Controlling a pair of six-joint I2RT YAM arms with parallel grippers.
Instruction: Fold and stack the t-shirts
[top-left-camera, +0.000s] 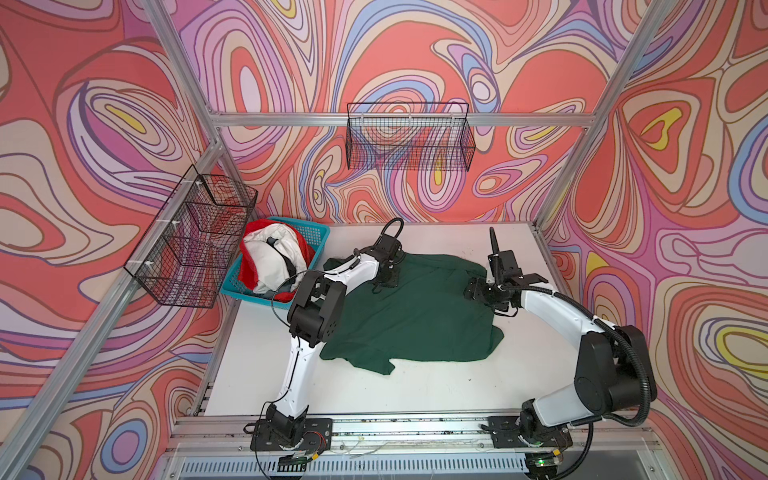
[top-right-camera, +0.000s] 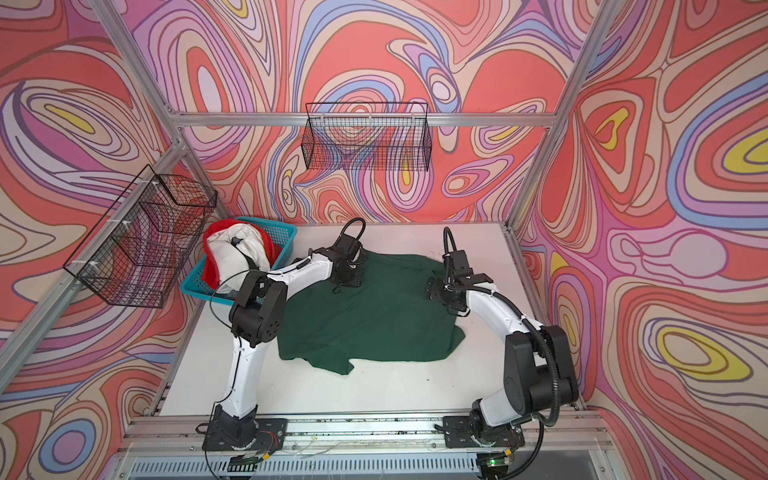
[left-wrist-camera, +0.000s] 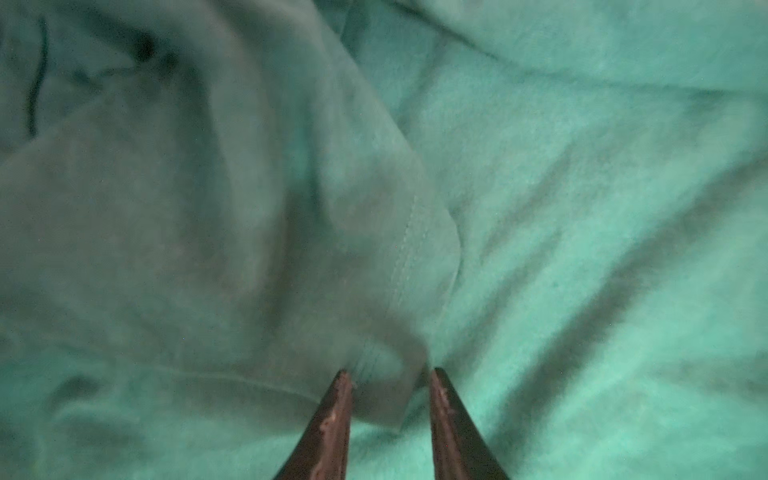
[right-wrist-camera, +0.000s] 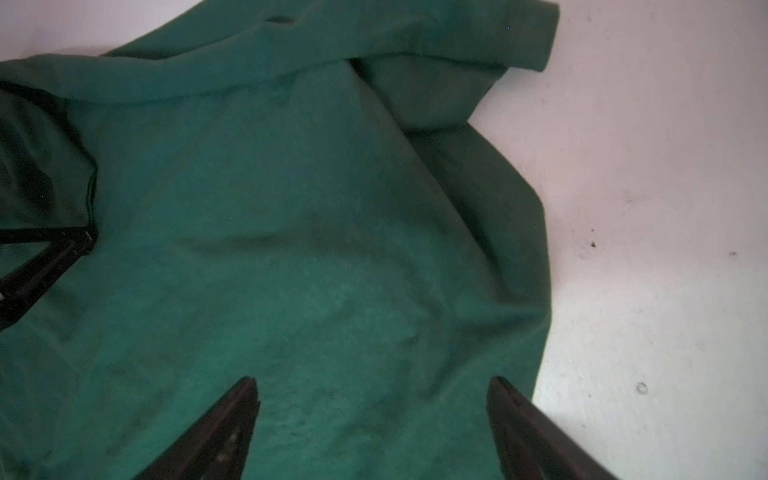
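A dark green t-shirt (top-left-camera: 415, 316) (top-right-camera: 374, 320) lies spread and rumpled on the white table, one corner trailing toward the front. My left gripper (top-left-camera: 386, 282) (top-right-camera: 347, 282) points down onto its far left part. In the left wrist view that gripper (left-wrist-camera: 388, 376) is open a little, with a hemmed fold (left-wrist-camera: 409, 257) lying loose between the fingertips. My right gripper (top-left-camera: 473, 291) (top-right-camera: 432, 291) hovers over the shirt's far right edge. In the right wrist view it (right-wrist-camera: 372, 384) stands wide open above flat cloth (right-wrist-camera: 311, 249), holding nothing.
A teal basket (top-left-camera: 320, 237) at the table's back left holds a white t-shirt (top-left-camera: 270, 257) and a red one (top-left-camera: 249, 266). Black wire baskets hang on the left wall (top-left-camera: 195, 237) and back wall (top-left-camera: 409, 137). Bare white table (top-left-camera: 415, 390) shows in front of the shirt.
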